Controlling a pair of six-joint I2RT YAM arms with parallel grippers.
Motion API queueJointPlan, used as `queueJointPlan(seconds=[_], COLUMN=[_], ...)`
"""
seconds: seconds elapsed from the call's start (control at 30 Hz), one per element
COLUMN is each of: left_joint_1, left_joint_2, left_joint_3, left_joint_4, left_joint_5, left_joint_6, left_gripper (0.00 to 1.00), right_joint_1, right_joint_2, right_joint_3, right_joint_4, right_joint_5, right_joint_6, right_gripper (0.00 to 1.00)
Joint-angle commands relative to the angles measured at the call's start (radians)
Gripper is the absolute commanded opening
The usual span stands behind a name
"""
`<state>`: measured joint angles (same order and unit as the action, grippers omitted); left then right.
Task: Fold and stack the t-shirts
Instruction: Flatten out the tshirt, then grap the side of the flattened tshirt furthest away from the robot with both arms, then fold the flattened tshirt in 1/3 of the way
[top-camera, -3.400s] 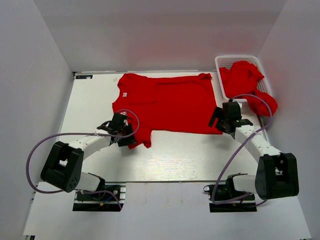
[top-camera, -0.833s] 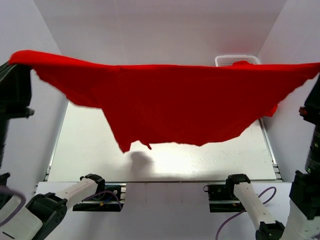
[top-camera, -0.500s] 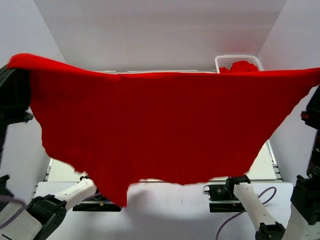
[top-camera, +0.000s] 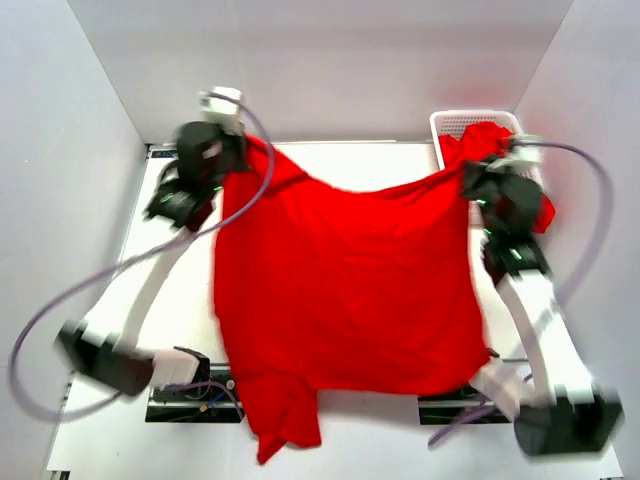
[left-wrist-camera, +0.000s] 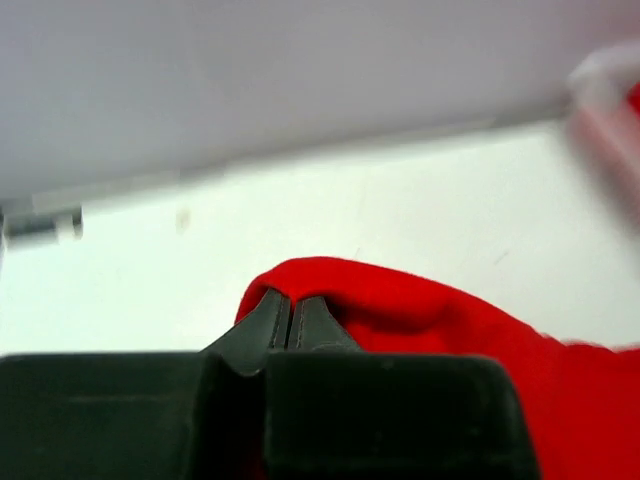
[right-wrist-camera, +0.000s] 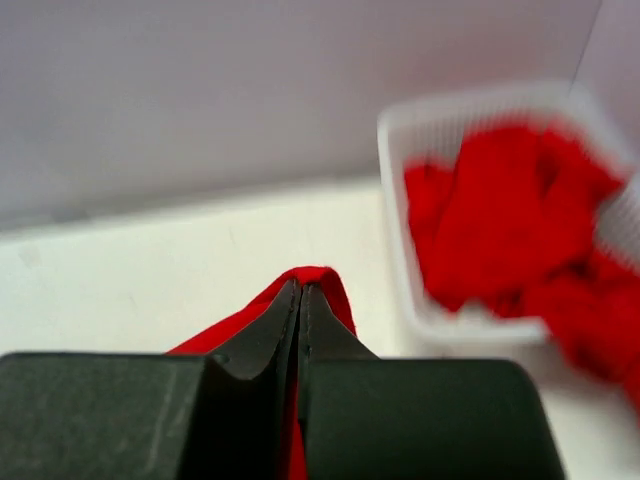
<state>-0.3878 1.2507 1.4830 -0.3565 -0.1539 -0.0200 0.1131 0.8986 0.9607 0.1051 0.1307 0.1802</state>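
Observation:
A red t-shirt (top-camera: 340, 290) is held in the air over the table, its near end reaching past the front edge. My left gripper (top-camera: 238, 158) is shut on its far left corner, and my right gripper (top-camera: 472, 185) is shut on its far right corner. In the left wrist view the closed left gripper (left-wrist-camera: 291, 305) pinches a fold of red cloth (left-wrist-camera: 400, 310). The right wrist view shows the right gripper (right-wrist-camera: 301, 292) pinching cloth (right-wrist-camera: 325, 285) the same way. More red t-shirts (top-camera: 490, 150) lie bunched in the basket.
A white mesh basket (top-camera: 470, 122) stands at the far right corner of the table (top-camera: 170, 290), seen also in the right wrist view as the basket (right-wrist-camera: 400, 250). White walls close in the back and both sides. Both arm bases sit at the near edge.
The shirt was held high and stretched close to the camera; both arms have swung it down and to the far side, and it is still in the air over the table.

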Motion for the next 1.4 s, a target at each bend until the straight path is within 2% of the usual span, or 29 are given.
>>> queueJointPlan(seconds=[0.0, 0.03, 0.07, 0.13, 0.17, 0.23, 0.27, 0.3, 0.33, 0.43, 0.53, 0.57, 0.63, 0.7, 0.77, 0.83, 1.07, 1.2, 1.37], left_joint_1=[0.038, 0.047, 0.056, 0.085, 0.086, 0.112, 0.124, 0.124, 0.135, 0.156, 0.181, 0.19, 0.199, 0.211, 0.22, 0.221, 0.23, 0.23, 0.23], left_joint_2=[0.09, 0.192, 0.249, 0.364, 0.482, 0.599, 0.657, 0.775, 0.83, 0.999, 1.072, 1.113, 1.148, 1.2, 1.213, 1.208, 1.121, 1.02, 0.86], left_joint_3=[-0.052, -0.061, -0.049, -0.04, -0.002, 0.069, 0.153, 0.202, 0.253, 0.463, 0.561, 0.583, 0.664, 0.715, 0.77, 0.76, 0.706, 0.57, 0.395], left_joint_4=[0.076, 0.085, 0.1, 0.145, 0.183, 0.183, 0.183, 0.171, 0.154, 0.113, 0.128, 0.143, 0.152, 0.143, 0.12, 0.12, 0.096, 0.074, -0.007], left_joint_5=[-0.133, -0.144, -0.144, -0.109, -0.084, -0.024, -0.006, -0.006, -0.006, 0.013, 0.06, 0.071, 0.099, 0.108, 0.12, 0.146, 0.165, 0.2, 0.224], left_joint_6=[-0.038, -0.038, -0.038, -0.038, -0.038, -0.05, -0.051, -0.051, -0.061, -0.08, -0.08, -0.08, -0.08, -0.08, -0.08, -0.08, -0.07, -0.08, -0.133], left_gripper=[0.0, 0.0, 0.0, 0.0, 0.0, 0.0, 0.0, 0.0, 0.0, 0.0, 0.0, 0.0, 0.0, 0.0, 0.0, 0.0, 0.0, 0.0, 0.0], right_joint_1=[-0.001, -0.001, -0.001, -0.003, -0.003, -0.006, -0.006, -0.01, -0.01, -0.01, -0.013, -0.013, -0.018, -0.015, -0.013, -0.018, -0.026, -0.026, -0.026], right_joint_2=[0.165, 0.204, 0.347, 0.439, 0.63, 0.722, 0.84, 0.877, 0.913, 1.095, 1.213, 1.265, 1.359, 1.399, 1.454, 1.462, 1.395, 1.324, 1.275], right_joint_3=[-0.045, -0.037, -0.008, 0.076, 0.099, 0.223, 0.251, 0.28, 0.377, 0.534, 0.679, 0.785, 0.855, 0.969, 1.059, 1.089, 1.046, 0.961, 0.948], right_joint_4=[0.151, 0.159, 0.159, 0.153, 0.147, 0.116, 0.11, 0.107, 0.082, 0.062, 0.019, 0.002, -0.019, -0.021, -0.036, -0.05, -0.047, -0.057, -0.139], right_joint_5=[-0.023, -0.029, -0.035, -0.068, -0.075, -0.066, -0.059, -0.062, -0.083, -0.101, -0.105, -0.105, -0.105, -0.108, -0.097, -0.088, -0.089, -0.111, -0.102], right_joint_6=[0.065, 0.055, 0.042, -0.008, -0.005, -0.018, -0.019, -0.018, -0.022, -0.034, -0.047, -0.05, -0.051, -0.053, -0.053, -0.051, -0.079, -0.087, -0.117], right_gripper=[0.0, 0.0, 0.0, 0.0, 0.0, 0.0, 0.0, 0.0, 0.0, 0.0, 0.0, 0.0, 0.0, 0.0, 0.0, 0.0, 0.0, 0.0, 0.0])
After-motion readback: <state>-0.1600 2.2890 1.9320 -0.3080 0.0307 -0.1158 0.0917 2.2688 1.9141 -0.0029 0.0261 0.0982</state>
